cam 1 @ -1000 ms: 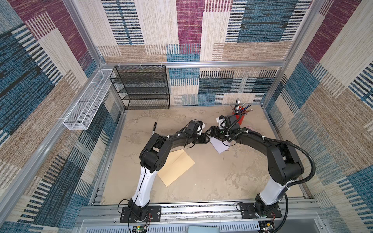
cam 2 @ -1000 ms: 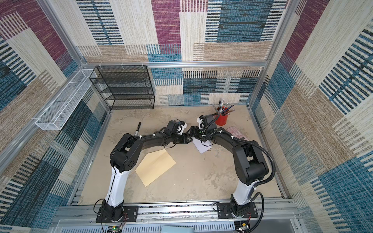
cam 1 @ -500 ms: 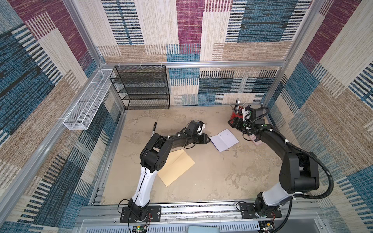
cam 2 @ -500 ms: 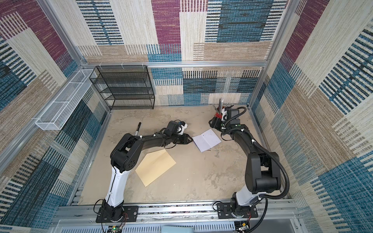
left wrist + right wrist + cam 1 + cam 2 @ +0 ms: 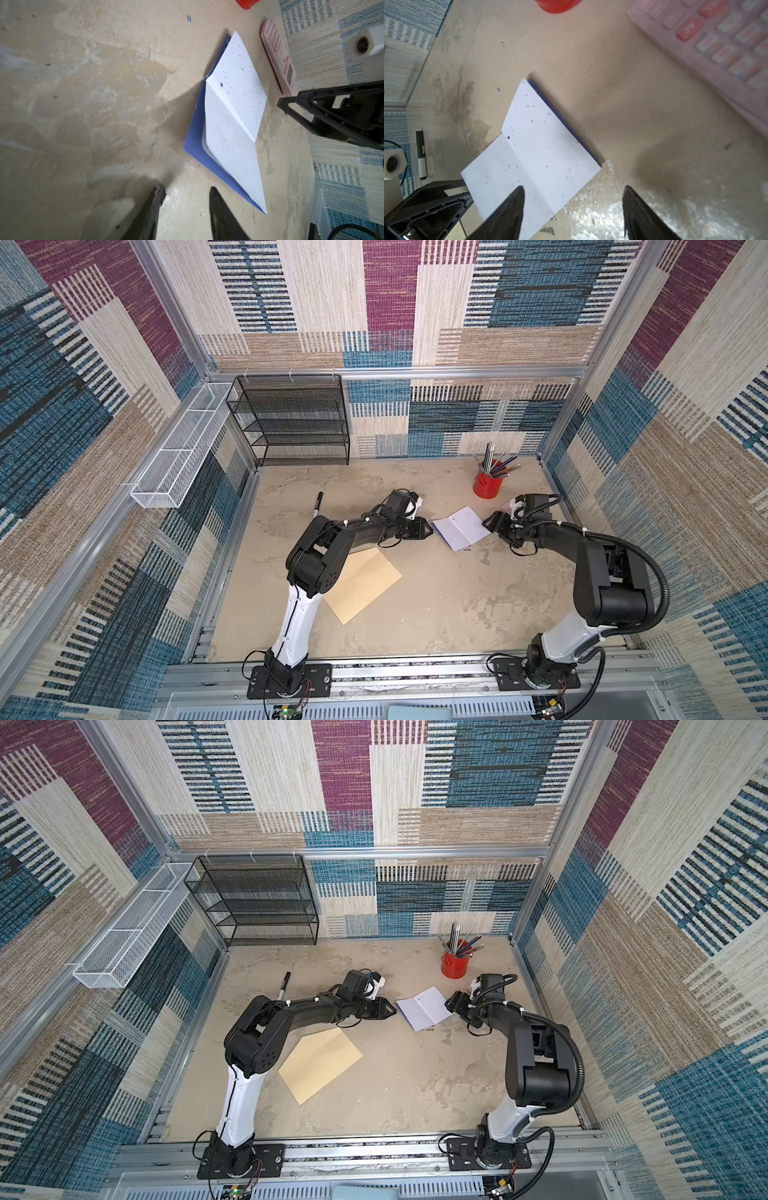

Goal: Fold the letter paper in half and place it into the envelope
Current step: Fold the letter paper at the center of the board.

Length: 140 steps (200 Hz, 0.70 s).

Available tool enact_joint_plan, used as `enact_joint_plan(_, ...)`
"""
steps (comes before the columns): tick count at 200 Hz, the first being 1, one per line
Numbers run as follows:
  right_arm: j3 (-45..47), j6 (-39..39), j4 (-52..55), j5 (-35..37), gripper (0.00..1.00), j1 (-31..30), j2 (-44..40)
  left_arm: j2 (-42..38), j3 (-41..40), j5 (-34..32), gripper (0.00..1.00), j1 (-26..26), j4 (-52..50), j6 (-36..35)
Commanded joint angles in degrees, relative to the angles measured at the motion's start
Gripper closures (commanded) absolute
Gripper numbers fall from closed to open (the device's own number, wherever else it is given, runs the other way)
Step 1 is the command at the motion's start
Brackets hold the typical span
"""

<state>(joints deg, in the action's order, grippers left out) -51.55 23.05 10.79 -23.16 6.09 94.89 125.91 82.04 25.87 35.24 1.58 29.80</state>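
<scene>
White, blue-edged letter paper lay creased but open between your left gripper and right gripper, both spread empty since the right drew back, so folding the paper for the tan manila envelope looked next.

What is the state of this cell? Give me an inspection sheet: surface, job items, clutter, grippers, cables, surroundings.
Surface: tan table, stained, with specks of debris.
Job's things: letter paper creased but open, white inner side up, blue edge showing beneath; envelope flat, apart from it, partly hidden by the left arm.
Clutter: red pen cup, marker, pink calculator.
Grippers: left gripper and right gripper both open, empty, flanking the paper.
Cables: black hose looped along the right arm; thin wires at both bases.
Surroundings: black mesh shelf, white wire basket, patterned walls.
</scene>
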Motion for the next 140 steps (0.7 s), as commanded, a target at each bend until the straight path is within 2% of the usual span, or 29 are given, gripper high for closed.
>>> enact_joint_plan(1,-1.1,-1.4,-1.7,0.0,0.25,-0.6,-0.8,1.1,0.3,-1.4,0.59,0.0,-10.6,2.6)
enact_joint_plan(27,-2.3,-1.7,-2.0,0.0,0.25,-2.9,-0.5,0.6,-0.6,-1.9,0.59,0.3,-10.5,2.9)
enact_joint_plan(62,-5.8,-2.7,-2.5,-0.3,0.25,-6.7,4.7,-1.0,-2.5,-3.2,0.59,1.2,-10.6,3.4)
enact_joint_plan(140,-6.1,-2.1,-3.5,-1.6,0.25,-6.8,10.0,1.1,3.8,-3.3,0.59,5.5,-10.5,6.0)
